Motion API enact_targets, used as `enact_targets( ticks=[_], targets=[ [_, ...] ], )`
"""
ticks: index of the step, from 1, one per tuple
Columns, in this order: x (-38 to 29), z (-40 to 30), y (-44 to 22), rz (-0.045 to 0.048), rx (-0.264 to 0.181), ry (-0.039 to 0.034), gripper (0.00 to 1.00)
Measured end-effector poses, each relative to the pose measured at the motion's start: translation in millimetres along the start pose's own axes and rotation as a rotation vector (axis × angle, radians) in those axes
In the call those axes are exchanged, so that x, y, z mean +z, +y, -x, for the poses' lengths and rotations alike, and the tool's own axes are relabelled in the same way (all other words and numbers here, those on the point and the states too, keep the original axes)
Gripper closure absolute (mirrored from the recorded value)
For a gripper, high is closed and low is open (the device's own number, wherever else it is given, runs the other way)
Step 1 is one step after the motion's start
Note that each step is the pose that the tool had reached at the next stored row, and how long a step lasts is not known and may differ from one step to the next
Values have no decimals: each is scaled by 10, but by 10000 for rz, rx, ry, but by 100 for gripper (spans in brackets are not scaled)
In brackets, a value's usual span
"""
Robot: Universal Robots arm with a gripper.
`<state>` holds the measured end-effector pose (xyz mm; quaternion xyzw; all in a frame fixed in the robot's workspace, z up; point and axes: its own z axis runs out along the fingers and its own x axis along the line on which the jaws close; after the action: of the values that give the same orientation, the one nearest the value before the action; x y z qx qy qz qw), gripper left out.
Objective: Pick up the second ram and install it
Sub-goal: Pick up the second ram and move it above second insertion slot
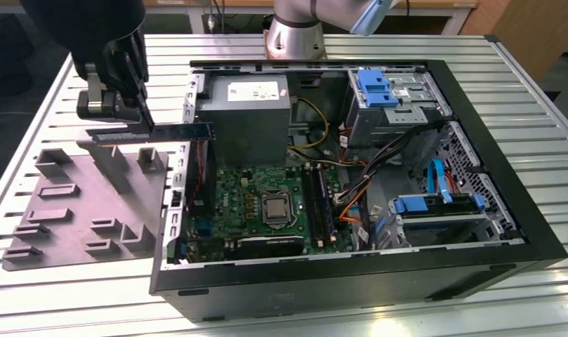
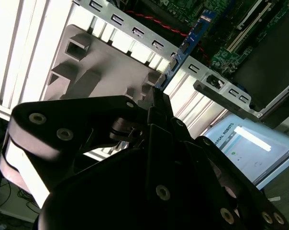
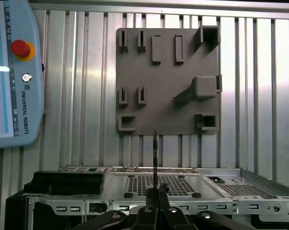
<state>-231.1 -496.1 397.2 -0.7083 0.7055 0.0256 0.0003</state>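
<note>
Second ram (image 1: pixel 176 131): clamped level in the gripper (image 1: pixel 124 125), fingers closed on it, above the grey holder plate (image 1: pixel 78 217) beside the computer case (image 1: pixel 359 281); pick done, carry in hand, seating probably demands alignment over a motherboard slot (image 1: pixel 319 200).

- Exterior view: high, angled down over the whole case (image 1: pixel 359 284) and grey plate (image 1: pixel 82 207) on the table (image 1: pixel 546 105).
- First wrist view: straight down onto plate and case edge.
- Second wrist view: close behind the gripper (image 2: pixel 156 101), slanting at both.
</note>
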Motion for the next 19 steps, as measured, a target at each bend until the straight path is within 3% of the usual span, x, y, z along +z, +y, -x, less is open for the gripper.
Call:
enact_targets(
  ticks=[19],
  targets=[
    [-5, 4, -134, 0, 14, 0, 89]
  ],
)
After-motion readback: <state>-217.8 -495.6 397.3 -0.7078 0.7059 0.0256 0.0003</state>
